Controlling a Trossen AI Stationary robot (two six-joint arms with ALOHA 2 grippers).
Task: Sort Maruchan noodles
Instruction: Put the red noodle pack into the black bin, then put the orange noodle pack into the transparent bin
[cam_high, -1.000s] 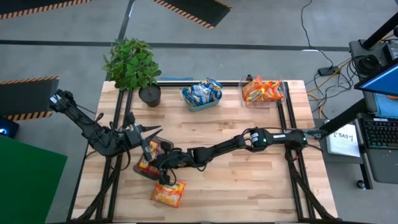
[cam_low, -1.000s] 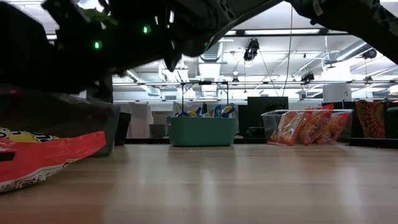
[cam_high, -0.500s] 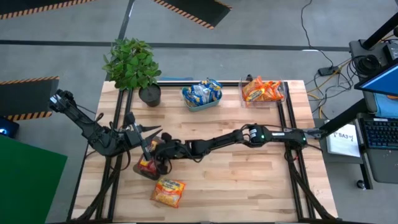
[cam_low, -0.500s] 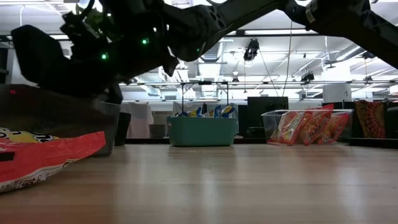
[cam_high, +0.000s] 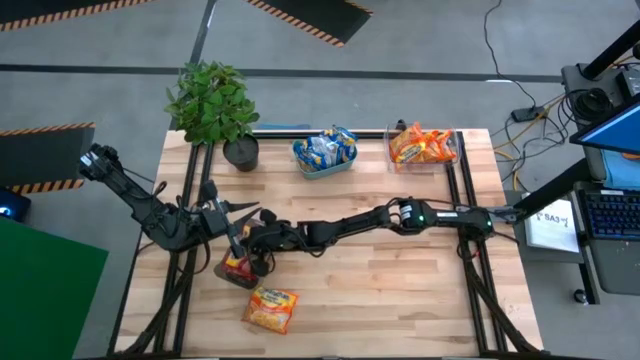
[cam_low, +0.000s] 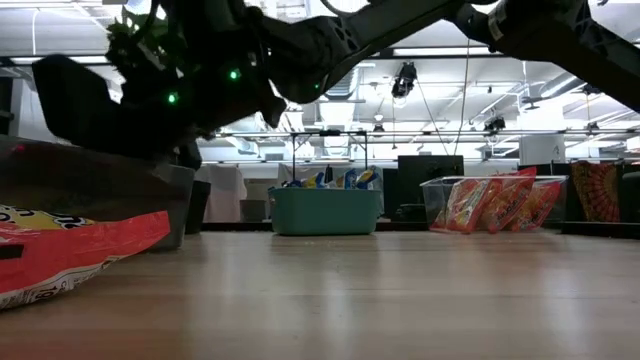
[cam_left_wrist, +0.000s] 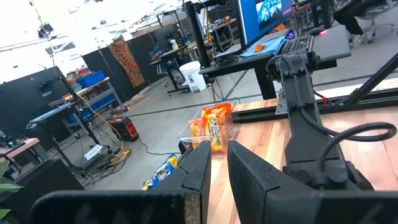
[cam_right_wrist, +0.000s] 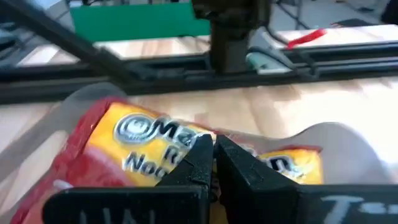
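A clear bin (cam_high: 236, 268) near the table's left side holds red-and-yellow noodle packets (cam_right_wrist: 155, 140). My right gripper (cam_high: 256, 247), fingers shut, is stretched across the table and hovers over this bin, with its tips right at the top packet. One orange-red packet (cam_high: 271, 308) lies flat on the table nearer the front edge, and it also shows in the low view (cam_low: 70, 250). My left gripper (cam_high: 243, 212) waits just to the far side of the bin, with its fingers (cam_left_wrist: 217, 165) close together. Blue packets fill a teal tray (cam_high: 325, 152). Orange packets fill another clear bin (cam_high: 422, 145). My right gripper points its shut fingertips (cam_right_wrist: 211, 152) slanting down at the printed face of the top red-and-yellow packet (cam_right_wrist: 180, 146) in the bin. The fingers themselves hide the meeting place, so I cannot tell whether they touch or pinch the packet.
A potted plant (cam_high: 212, 105) stands at the far left corner. The teal tray (cam_low: 325, 212) and the clear bin of orange packets (cam_low: 480, 205) sit along the far edge. Bare wood lies across the middle and right of the table. Black frame rails run down both sides.
My right gripper has moved from just beside the loose packet slightly toward the far edge, and it still sits over the clear bin. The loose packet has stayed where it was.
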